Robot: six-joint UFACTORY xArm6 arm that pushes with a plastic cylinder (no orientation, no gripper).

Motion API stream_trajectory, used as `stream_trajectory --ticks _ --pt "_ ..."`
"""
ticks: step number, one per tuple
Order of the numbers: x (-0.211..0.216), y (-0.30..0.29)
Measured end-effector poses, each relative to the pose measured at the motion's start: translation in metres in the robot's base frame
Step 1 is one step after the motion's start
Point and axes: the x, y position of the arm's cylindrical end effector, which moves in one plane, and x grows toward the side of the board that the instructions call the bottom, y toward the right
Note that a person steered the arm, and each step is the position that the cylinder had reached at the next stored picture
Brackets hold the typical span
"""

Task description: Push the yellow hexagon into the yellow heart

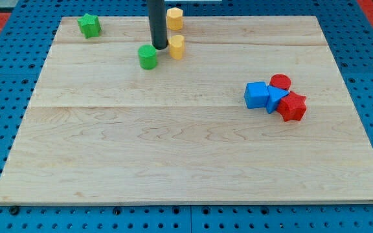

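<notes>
While the dark rod (157,22) is seen coming down from the far edge of the view, my tip (160,48) is placed on the desk (173,149) in the far part of the scene, a little left of centre. No fingers are carried by this arm, so no open or closed state can be told; only the plain rod end is shown. My tip is found between two blocks: a green block (147,57), roughly cylindrical, lies just to its left and slightly nearer, and a yellow block (177,46) lies just to its right. Whether the tip is touching either of them cannot be told, though both are very close. A second yellow block (175,18) is seen farther away, just beyond the first and near the far edge of the desk, apart from it. The farther of the two yellow blocks is the hexagon and the nearer the heart. A green star-like block (89,25) is set at the far left corner of the desk, well apart from the tip. Over on the right, a cluster of four touching blocks is seen: a blue cube (256,95), a second blue block (276,98), a red round block (280,81) behind them and a red star-like block (293,107) at the near right.
</notes>
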Motion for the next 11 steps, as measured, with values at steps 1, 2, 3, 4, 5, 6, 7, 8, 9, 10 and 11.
stream_trajectory --ticks 1,2,3,4,5,6,7,8,9,10,11 --pt "-0.058 0.064" --pt "-0.093 0.09" --pt "-0.093 0.057" --pt "-0.072 -0.017" --pt "0.016 -0.062" --pt "-0.012 -0.083" --pt "-0.072 -0.098" --pt "-0.096 -0.114" --pt "-0.096 -0.087" --pt "-0.085 0.029" --pt "-0.079 0.126"
